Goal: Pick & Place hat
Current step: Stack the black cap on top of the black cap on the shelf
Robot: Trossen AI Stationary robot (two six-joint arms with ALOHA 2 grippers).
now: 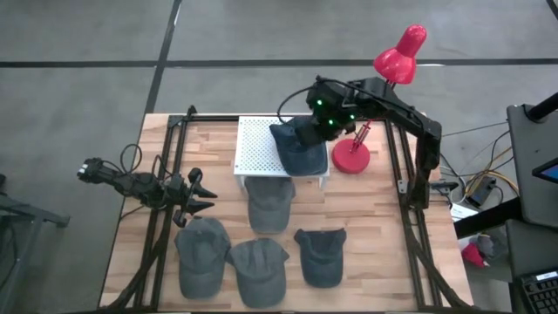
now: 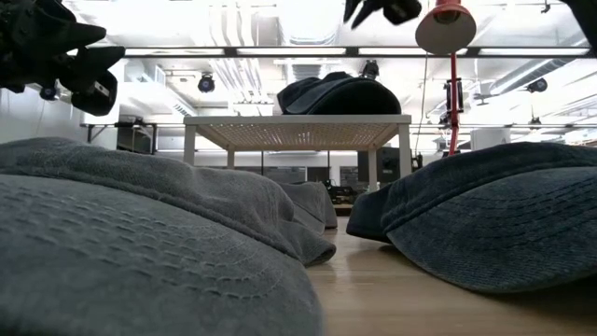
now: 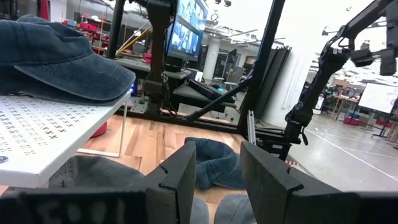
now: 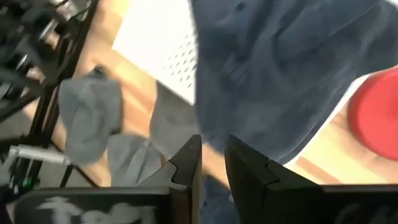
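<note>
Nearest the front edge of the wooden table (image 1: pixel 384 227) lie two grey caps (image 1: pixel 258 270) and a dark blue one in a row, with a third grey cap (image 1: pixel 268 206) just behind them, its crown tucked partly under the white perforated stand (image 1: pixel 257 144). At the table's left side the left gripper (image 1: pixel 193 199) waits beside the caps, its fingers (image 3: pixel 174 177) parted with a clear gap and nothing between them. Farther back, another dark blue hat (image 1: pixel 299 150) rests on the stand, its brim overhanging the stand's right front corner. The right gripper (image 1: pixel 316 122) hovers directly above the hat, its fingers (image 4: pixel 186 163) a narrow gap apart and gripping nothing. Just right of the stand is the red desk lamp (image 1: pixel 353 157).
</note>
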